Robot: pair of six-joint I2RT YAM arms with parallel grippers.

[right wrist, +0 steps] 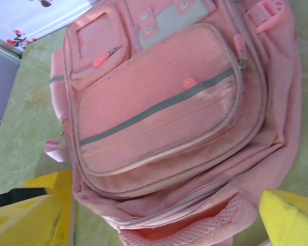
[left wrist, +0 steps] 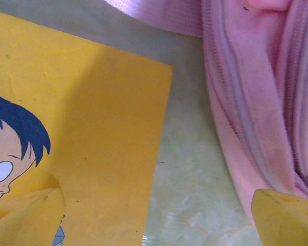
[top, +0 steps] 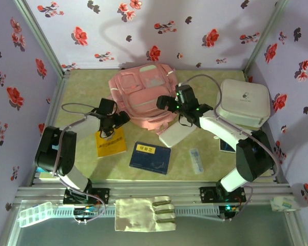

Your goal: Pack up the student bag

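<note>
The student bag [top: 143,95], a soft pink backpack with zipped front pockets, lies flat at the back middle of the table. My left gripper [top: 119,121] hovers at its near left edge, open. In the left wrist view its yellow fingertips [left wrist: 25,215] stand wide apart over bare table, with a yellow cartoon book [left wrist: 82,128] to the left and the bag's pink seam [left wrist: 256,92] to the right. My right gripper [top: 167,102] is open just above the bag's near right side. In the right wrist view the bag's front pocket [right wrist: 164,102] lies ahead, its mesh side pocket between the fingertips [right wrist: 292,215].
The yellow book [top: 110,143], a dark blue book [top: 150,158], a white flat case [top: 177,134] and a small clear tube [top: 196,160] lie on the near half of the table. A white rounded hard box [top: 244,102] stands at the right. Flowered walls enclose the space.
</note>
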